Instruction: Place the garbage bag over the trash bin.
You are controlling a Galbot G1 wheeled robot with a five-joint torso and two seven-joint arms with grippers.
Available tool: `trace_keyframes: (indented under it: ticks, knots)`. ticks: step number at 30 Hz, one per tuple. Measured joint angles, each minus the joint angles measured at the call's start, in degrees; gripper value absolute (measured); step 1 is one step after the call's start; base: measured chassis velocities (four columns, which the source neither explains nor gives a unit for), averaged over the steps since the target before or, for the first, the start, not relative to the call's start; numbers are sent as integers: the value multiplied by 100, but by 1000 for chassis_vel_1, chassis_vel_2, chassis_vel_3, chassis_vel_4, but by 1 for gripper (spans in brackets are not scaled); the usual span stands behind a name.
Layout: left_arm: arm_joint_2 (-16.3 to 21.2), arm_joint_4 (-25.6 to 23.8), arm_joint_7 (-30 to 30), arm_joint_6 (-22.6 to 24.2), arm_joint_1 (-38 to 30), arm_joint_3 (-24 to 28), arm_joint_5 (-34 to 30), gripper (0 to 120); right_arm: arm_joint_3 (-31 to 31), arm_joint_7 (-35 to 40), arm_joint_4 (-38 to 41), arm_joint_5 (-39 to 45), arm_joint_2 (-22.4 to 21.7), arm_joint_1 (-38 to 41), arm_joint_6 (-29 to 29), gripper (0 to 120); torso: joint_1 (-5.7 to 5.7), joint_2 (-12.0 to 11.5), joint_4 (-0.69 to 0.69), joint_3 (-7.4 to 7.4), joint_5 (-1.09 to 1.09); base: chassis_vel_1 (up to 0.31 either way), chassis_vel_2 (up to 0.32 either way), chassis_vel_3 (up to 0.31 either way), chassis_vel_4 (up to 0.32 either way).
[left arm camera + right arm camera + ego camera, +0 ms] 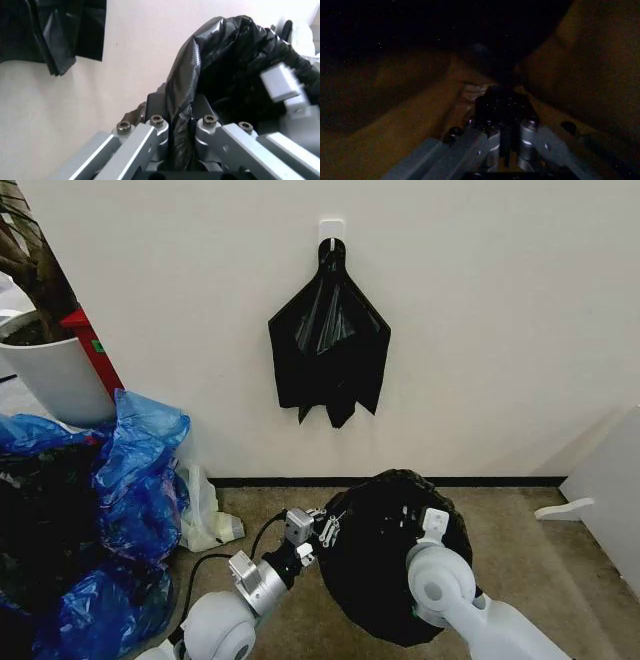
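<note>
My left gripper [325, 525] sits at the left edge of the garbage bag [385, 555], well above the floor in front of the wall. In the left wrist view the fingers [202, 108] are drawn together with a fold of the black film [182, 123] clamped between them; the plastic runs down through the narrow gap and bunches above.

My right gripper [502, 99] is inside the bag, with its arm [440, 585] entering from the right. In the right wrist view, which is very dark, the fingers [490, 103] appear pressed close on a dark fold, but what they bear on is hard to make out. I cannot tell whether they grip the film.

The garbage bag is thin, glossy, heavily wrinkled black plastic, forming an open, rounded mouth. The trash bin is hidden beneath it; I cannot confirm its rim or how far the bag reaches down.

A smaller kite-shaped black bundle [330, 335] hangs from a white hook [331, 227] on the wall above, well apart from the bag. Shiny blue bags [120, 480] are heaped to the left, partly cut off by the frame, beside a white plant pot [55, 375]. The floor [530, 550] is dull brown carpet.
</note>
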Motion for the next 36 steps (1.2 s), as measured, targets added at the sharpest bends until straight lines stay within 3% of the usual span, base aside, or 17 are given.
trace_keyframes:
  ticks: [8, 15, 23, 31, 35, 36]
  knots:
    - [18, 36, 101, -25, -28, -13, -31, 4, 52, -49, 116, 45, -50, -52, -12, 0, 0, 0, 0, 0, 0, 0, 0, 0, 0]
    - [-43, 370, -213, 78, -205, 32, 75, 4, -213, -73, 667, 54, -111, -132, -39, 0, 0, 0, 0, 0, -2, 0, 0, 0, 0]
    - [-79, 432, -409, 246, -222, 133, 52, 4, -242, -526, 991, -262, -111, -387, -92, 0, 0, 0, 0, 0, 0, 0, 0, 0, 0]
    - [-244, 580, -1166, 712, -266, 190, -229, 4, -141, -879, 1896, -424, -300, -772, -172, 0, 0, 0, 0, 0, -1, 0, 0, 0, 0]
    - [-360, 577, -1495, 864, -177, 72, -404, 4, 27, -1352, 2132, -619, -323, -902, -116, 0, 0, 0, -2, 0, -2, 0, 0, 0, 0]
    - [-423, 548, -1707, 928, -92, -16, -475, 4, 201, -1882, 2168, -934, -321, -974, 20, 0, 0, 0, 1, 0, 0, 0, 0, 0, 0]
